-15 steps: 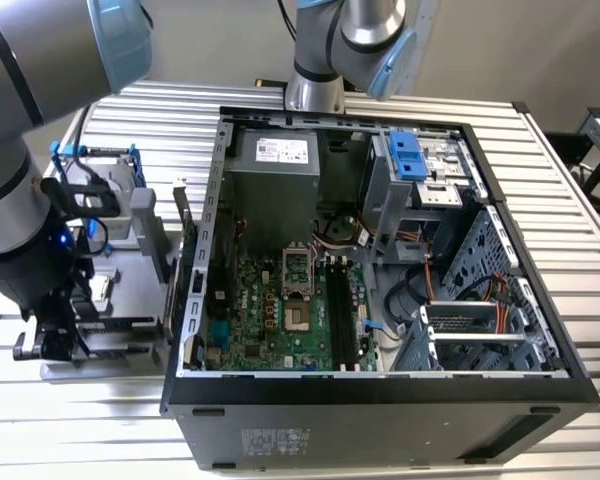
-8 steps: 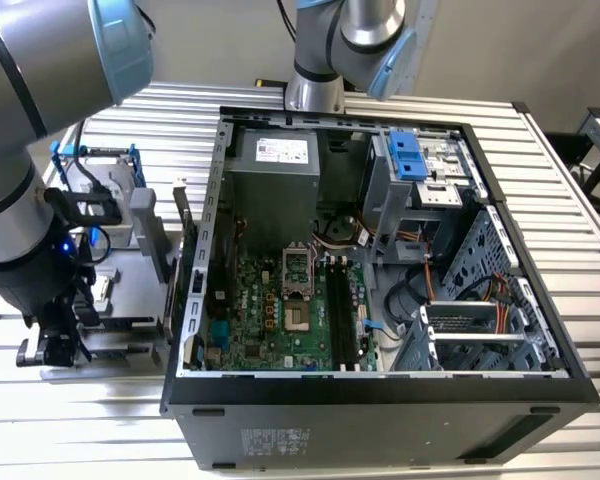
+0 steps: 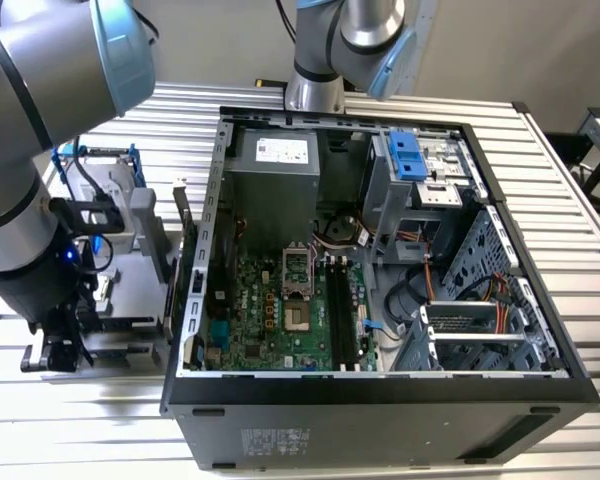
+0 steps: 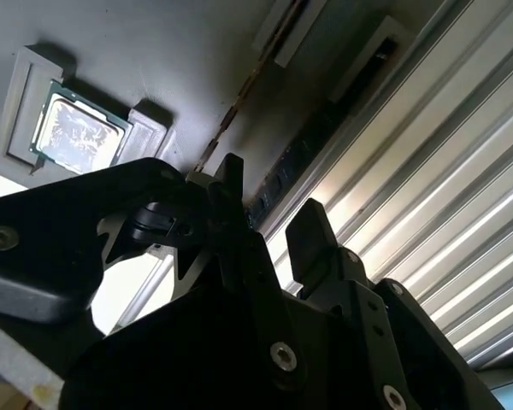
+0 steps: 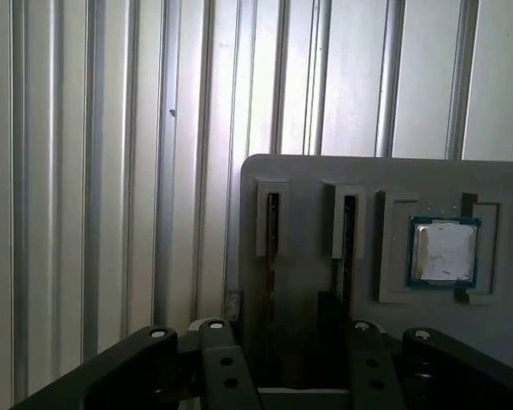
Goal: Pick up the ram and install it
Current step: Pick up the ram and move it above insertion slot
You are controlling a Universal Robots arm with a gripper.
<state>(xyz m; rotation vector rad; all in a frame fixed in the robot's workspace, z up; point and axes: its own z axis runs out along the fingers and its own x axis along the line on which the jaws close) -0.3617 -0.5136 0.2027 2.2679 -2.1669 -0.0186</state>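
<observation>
1. Ram (image 4: 239, 94): in the second wrist view we see it edge-on. It is a long, thin, dark strip with brownish flecks along its edge. It stands in a raised slot of the grey tray (image 4: 179, 51), near the square silver chip (image 4: 73, 137).
2. In the first wrist view the ram (image 5: 348, 231) appears as a narrow dark line in the slot nearer the chip (image 5: 445, 252). A second slot (image 5: 272, 224) runs parallel beside it, and we cannot tell what it holds.
3. Gripper (image 4: 269, 209): its two black fingers (image 4: 308, 235) stand apart, with nothing clamped between them. One fingertip is close to the ram's near end, and we cannot tell whether they touch.
4. Arm (image 3: 30, 150): at the exterior view's left, reaching down over the tray (image 3: 130, 290), which rests on the ribbed metal table (image 3: 570, 220).
5. Case (image 3: 380, 395): open, in the middle of the exterior view, close beside the tray. Inside we see the motherboard (image 3: 260, 320) with its long black slots (image 3: 342, 315).
</observation>
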